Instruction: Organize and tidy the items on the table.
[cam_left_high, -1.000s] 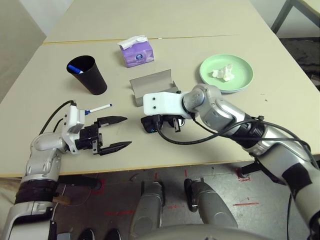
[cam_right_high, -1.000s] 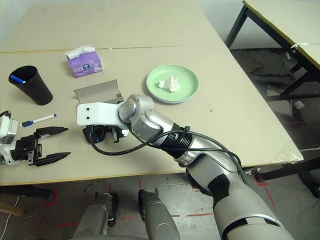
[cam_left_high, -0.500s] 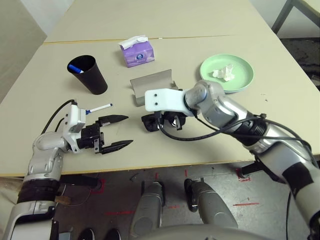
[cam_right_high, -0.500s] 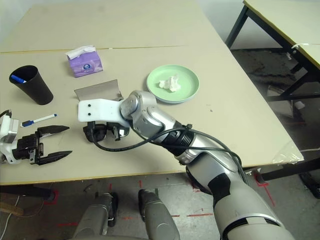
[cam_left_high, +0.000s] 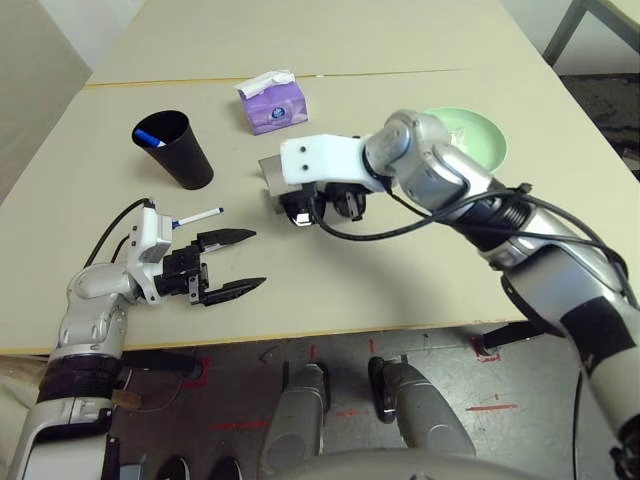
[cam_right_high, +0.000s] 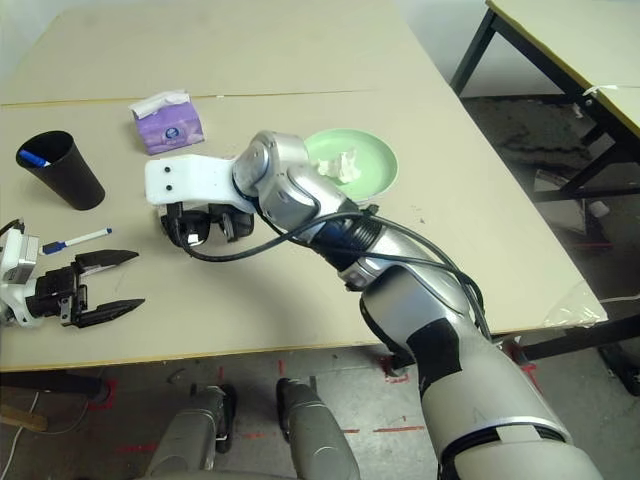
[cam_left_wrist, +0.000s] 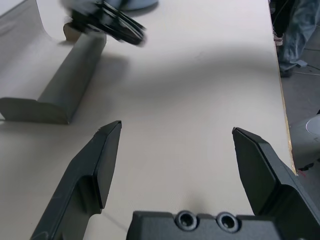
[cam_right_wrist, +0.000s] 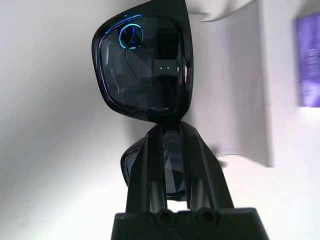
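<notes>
beige table (cam_left_high: 400, 280), yellowish seam (cam_left_high: 180, 82), grey floor (cam_left_high: 470, 400)

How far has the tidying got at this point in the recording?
Done: a blue-capped marker stands in the black cup, and the crumpled white tissue lies on the pale green round plate.
In hand: the right gripper is shut on the black sunglasses, held above the table beside the open grey glasses case.
Left: the other white marker lies loose by the open left gripper.
</notes>
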